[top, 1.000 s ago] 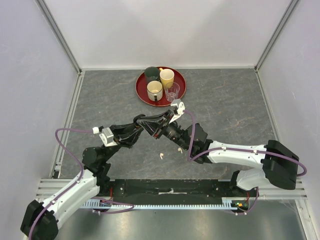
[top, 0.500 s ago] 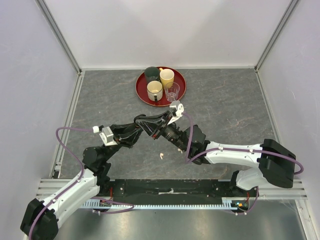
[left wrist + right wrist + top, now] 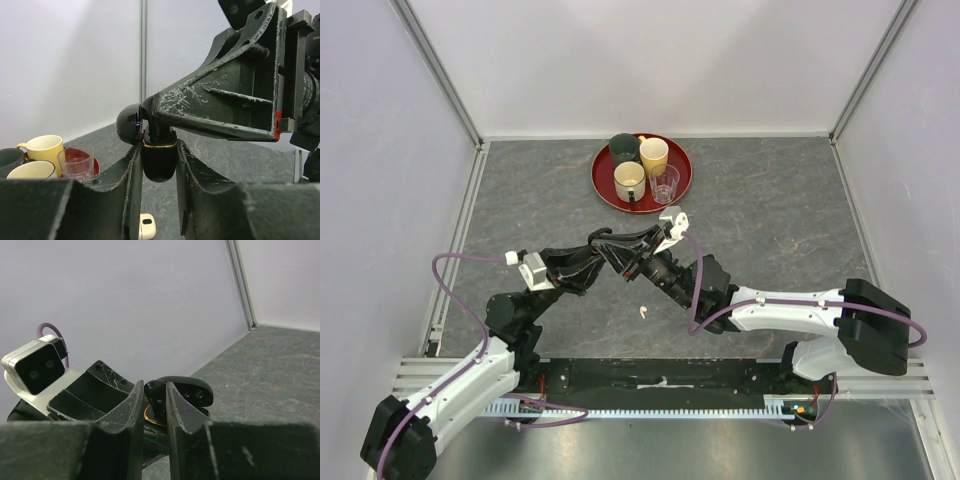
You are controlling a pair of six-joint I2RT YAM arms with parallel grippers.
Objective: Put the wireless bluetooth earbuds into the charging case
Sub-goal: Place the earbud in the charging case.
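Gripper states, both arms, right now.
Left gripper: closed, holding the black charging case.
Right gripper: closed on a black earbud at the case's mouth.

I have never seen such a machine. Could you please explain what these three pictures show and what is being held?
These are two robot arms bolted at a table's near edge, each ending in a two-finger gripper. The wide picture comes from a fixed camera above; the other two come from cameras on the wrists. On the grey stone-patterned table stands a round red tray with several cups, and one small cream-white earbud lies loose near the arms. The left gripper is shut on a glossy black charging case with a gold rim, its lid open. The right gripper pinches what looks like a small black earbud just over that case.
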